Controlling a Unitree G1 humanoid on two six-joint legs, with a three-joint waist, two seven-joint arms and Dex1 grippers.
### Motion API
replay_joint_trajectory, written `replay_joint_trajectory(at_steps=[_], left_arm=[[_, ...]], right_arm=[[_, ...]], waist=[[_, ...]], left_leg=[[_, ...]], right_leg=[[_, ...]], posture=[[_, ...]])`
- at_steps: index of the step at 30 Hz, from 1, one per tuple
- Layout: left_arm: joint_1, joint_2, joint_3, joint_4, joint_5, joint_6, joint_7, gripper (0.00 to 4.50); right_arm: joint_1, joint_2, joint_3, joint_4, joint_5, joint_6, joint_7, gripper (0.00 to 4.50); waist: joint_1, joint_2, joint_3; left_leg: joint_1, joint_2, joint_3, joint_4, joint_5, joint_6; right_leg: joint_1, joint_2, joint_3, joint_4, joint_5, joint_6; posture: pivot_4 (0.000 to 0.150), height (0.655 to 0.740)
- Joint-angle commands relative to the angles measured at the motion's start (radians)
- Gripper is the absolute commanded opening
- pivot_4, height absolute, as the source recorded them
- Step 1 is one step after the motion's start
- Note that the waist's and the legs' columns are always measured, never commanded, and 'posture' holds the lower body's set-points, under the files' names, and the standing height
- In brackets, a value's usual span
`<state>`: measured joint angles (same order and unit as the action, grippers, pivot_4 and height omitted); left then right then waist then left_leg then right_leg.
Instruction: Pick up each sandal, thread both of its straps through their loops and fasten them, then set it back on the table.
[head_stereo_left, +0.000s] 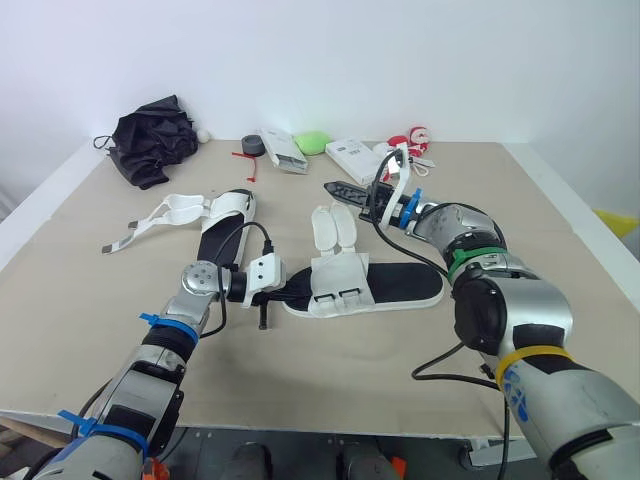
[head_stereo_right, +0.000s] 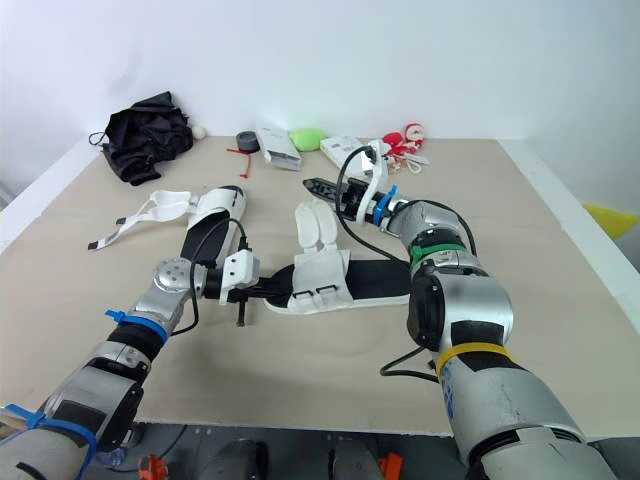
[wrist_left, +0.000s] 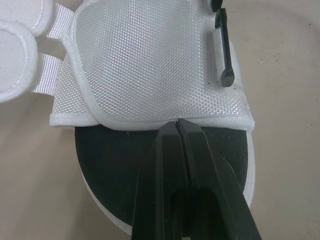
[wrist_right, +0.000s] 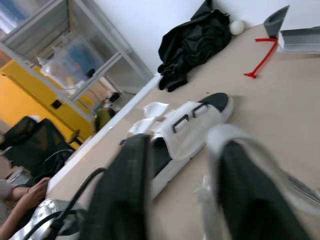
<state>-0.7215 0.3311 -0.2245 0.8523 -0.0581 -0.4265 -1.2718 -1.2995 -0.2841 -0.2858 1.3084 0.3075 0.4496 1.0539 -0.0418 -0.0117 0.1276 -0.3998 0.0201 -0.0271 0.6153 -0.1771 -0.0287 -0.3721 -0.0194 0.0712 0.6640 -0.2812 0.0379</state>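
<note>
One sandal (head_stereo_left: 385, 285) with a black sole and white upper lies mid-table, its two straps (head_stereo_left: 335, 228) flipped open and pointing away from me. My left gripper (head_stereo_left: 290, 292) is shut, its fingertips (wrist_left: 176, 125) resting on the black insole against the hem of the white upper. A second sandal (head_stereo_left: 225, 225) lies to the left with its straps (head_stereo_left: 150, 222) spread out sideways. My right gripper (head_stereo_left: 345, 190) hovers open just beyond the middle sandal's straps and holds nothing; its wrist view looks toward the left sandal (wrist_right: 192, 127).
Along the far edge lie a black cloth (head_stereo_left: 152, 140), a tape roll (head_stereo_left: 252, 146), two white boxes (head_stereo_left: 282, 150), a green object (head_stereo_left: 312, 142) and a red-and-white item (head_stereo_left: 415, 138). A person's hand (wrist_right: 30, 195) and shelving (wrist_right: 75, 45) show beyond the table's left side.
</note>
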Motion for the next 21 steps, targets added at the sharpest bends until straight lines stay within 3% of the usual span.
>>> replay_joint_trajectory(at_steps=[1, 9, 15, 17, 21], left_arm=[[0.105, -0.001, -0.116, 0.127, 0.131, 0.09, -0.022, 0.0], [0.096, -0.009, -0.118, 0.136, 0.134, 0.092, -0.02, 0.0], [0.095, -0.02, -0.122, 0.142, 0.137, 0.091, -0.018, 0.0], [0.092, -0.024, -0.122, 0.148, 0.139, 0.089, -0.017, 0.0], [0.087, -0.028, -0.123, 0.154, 0.141, 0.087, -0.017, 0.0]], right_arm=[[0.026, -0.012, 0.051, -0.069, -0.042, -0.063, 0.107, 0.18], [0.101, -0.041, 0.095, -0.168, -0.072, -0.2, 0.148, 0.18], [0.145, -0.082, 0.07, -0.342, 0.01, -0.137, 0.247, 0.18], [0.206, -0.087, 0.103, -0.474, 0.034, -0.093, 0.319, 0.18], [0.492, -0.144, 0.317, -0.924, 0.027, -0.018, 0.481, 0.18]], waist=[[0.0, 0.0, 0.0], [0.0, 0.0, 0.0], [0.001, 0.0, 0.001], [0.001, 0.0, 0.001], [0.006, 0.0, 0.001]], left_leg=[[0.0, 0.0, 0.0, 0.0, 0.0, 0.0], [0.0, -0.003, -0.002, 0.0, 0.0, 0.0], [0.0, -0.005, -0.003, 0.0, 0.0, 0.0], [-0.001, -0.005, -0.004, 0.0, 0.0, 0.0], [-0.003, -0.006, -0.005, 0.0, 0.0, 0.0]], right_leg=[[0.0, 0.0, 0.0, 0.0, 0.0, 0.0], [0.0, -0.002, -0.002, 0.0, -0.002, 0.001], [0.0, -0.005, -0.002, 0.0, -0.003, 0.003], [0.0, -0.005, -0.002, 0.0, -0.003, 0.003], [0.0, -0.005, -0.001, -0.001, -0.005, 0.005]], posture=[[0.15, 0.74], [0.15, 0.74], [0.15, 0.74], [0.15, 0.74], [0.15, 0.74]])
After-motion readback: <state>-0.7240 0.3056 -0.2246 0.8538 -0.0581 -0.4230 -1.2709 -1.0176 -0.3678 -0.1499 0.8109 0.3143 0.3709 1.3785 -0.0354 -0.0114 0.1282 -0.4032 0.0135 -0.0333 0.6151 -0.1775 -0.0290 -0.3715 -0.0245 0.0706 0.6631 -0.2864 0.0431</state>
